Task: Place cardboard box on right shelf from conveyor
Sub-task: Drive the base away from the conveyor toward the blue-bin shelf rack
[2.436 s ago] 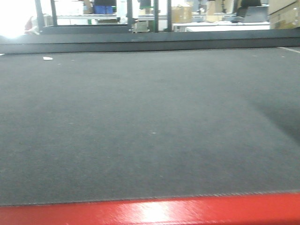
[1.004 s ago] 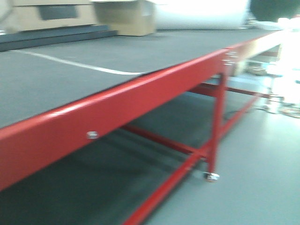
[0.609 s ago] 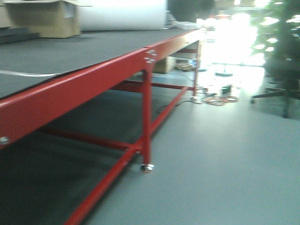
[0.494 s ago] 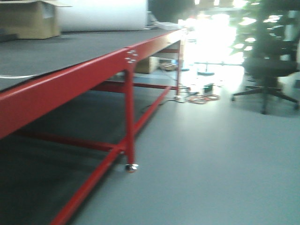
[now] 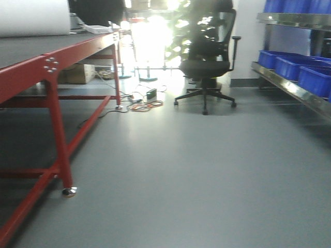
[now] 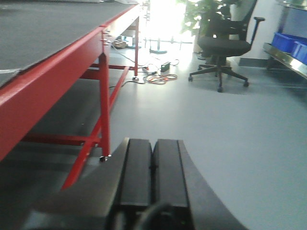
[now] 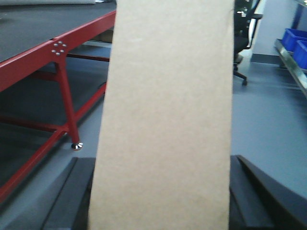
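The cardboard box (image 7: 168,110) is a plain tan slab that fills the middle of the right wrist view. It stands between the dark fingers (image 7: 72,191) of my right gripper (image 7: 160,165), which is shut on it. My left gripper (image 6: 152,143) is shut with nothing in it, its two pads pressed together above the grey floor. The conveyor (image 5: 31,49), a dark belt with red frame and legs, runs along the left, also in the left wrist view (image 6: 53,72) and right wrist view (image 7: 33,57). The right shelf (image 5: 289,89), with a shiny steel lip, lies at the far right.
Blue plastic bins (image 5: 292,67) sit on the shelf. A black office chair (image 5: 207,67) stands ahead in front of a plant, with cables (image 5: 145,106) on the floor beside it. A brown carton (image 5: 77,73) sits under the conveyor. Grey floor (image 5: 181,170) lies between conveyor and shelf.
The front view has swung right, from facing the conveyor belt to looking along its red frame, then onto the floor, the chair and the shelf with blue bins.
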### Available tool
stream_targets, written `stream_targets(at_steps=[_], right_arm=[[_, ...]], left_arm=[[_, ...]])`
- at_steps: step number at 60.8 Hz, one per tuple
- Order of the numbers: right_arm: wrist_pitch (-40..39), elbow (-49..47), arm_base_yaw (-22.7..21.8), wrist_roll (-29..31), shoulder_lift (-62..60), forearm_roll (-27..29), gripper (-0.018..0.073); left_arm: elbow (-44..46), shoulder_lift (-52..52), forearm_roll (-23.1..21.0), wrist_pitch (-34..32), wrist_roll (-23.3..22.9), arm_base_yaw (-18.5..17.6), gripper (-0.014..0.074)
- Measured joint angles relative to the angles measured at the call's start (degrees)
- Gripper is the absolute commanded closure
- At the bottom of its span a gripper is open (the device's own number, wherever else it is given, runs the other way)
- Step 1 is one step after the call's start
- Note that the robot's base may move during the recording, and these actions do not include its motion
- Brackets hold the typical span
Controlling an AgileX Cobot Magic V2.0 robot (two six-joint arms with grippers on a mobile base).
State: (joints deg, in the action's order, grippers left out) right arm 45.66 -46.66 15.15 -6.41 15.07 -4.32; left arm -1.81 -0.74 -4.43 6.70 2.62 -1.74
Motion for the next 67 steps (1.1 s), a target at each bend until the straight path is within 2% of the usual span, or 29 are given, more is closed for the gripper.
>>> stream_targets(at_steps=[67], right_arm=[[0.0,0.0,0.0,0.0,0.0,0.0,0.0343]], left_arm=[[0.0,0.0,0.0,0.1,0.0,0.0,0.0713]])
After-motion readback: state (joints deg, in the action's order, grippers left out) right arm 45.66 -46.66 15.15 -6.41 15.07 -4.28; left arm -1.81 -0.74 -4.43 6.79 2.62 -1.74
